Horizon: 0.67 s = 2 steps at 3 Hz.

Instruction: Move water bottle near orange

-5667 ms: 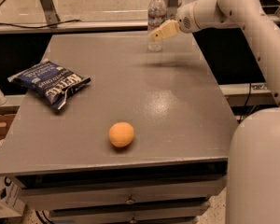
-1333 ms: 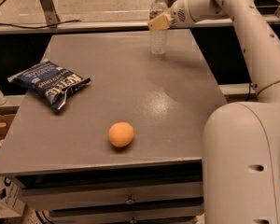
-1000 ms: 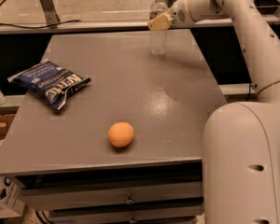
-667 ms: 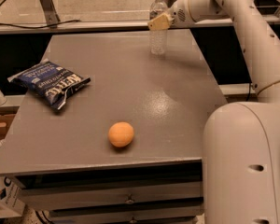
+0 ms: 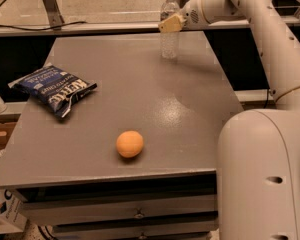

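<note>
The water bottle [image 5: 169,40] is clear with a white cap and stands upright at the far edge of the grey table [image 5: 140,94]. My gripper [image 5: 171,23] is at the bottle's upper body, reaching in from the right, and its tan tip overlaps the bottle. The orange [image 5: 129,144] lies near the table's front edge, far from the bottle and towards me.
A blue chip bag [image 5: 55,89] lies on the left side of the table. My white arm [image 5: 270,49] runs down the right side beyond the table's right edge. A railing and floor lie behind the far edge.
Since 5.7 s ago the gripper has shifted slightly on the level and the arm has changed pose. Over the last second nothing has visibly moved.
</note>
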{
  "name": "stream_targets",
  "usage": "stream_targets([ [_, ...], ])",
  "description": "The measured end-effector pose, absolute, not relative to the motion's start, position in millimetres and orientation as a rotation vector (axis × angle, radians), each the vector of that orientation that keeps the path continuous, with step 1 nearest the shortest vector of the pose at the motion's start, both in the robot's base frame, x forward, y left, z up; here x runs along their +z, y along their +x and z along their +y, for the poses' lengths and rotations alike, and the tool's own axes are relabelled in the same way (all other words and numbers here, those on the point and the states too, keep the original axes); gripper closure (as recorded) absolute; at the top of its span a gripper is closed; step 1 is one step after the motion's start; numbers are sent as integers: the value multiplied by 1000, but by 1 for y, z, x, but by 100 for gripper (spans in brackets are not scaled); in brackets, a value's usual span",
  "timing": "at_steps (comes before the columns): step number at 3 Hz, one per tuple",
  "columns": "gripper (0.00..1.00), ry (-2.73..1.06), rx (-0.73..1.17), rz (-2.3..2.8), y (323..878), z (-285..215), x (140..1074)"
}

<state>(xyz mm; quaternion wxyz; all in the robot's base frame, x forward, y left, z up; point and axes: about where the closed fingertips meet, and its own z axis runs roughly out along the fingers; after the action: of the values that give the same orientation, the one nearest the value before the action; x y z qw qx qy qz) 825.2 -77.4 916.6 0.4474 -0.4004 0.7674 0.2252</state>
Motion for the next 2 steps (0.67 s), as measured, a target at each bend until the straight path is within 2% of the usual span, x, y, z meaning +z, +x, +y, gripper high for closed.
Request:
stream_targets([
  [2, 39, -991, 558, 1900, 825, -77, 917],
])
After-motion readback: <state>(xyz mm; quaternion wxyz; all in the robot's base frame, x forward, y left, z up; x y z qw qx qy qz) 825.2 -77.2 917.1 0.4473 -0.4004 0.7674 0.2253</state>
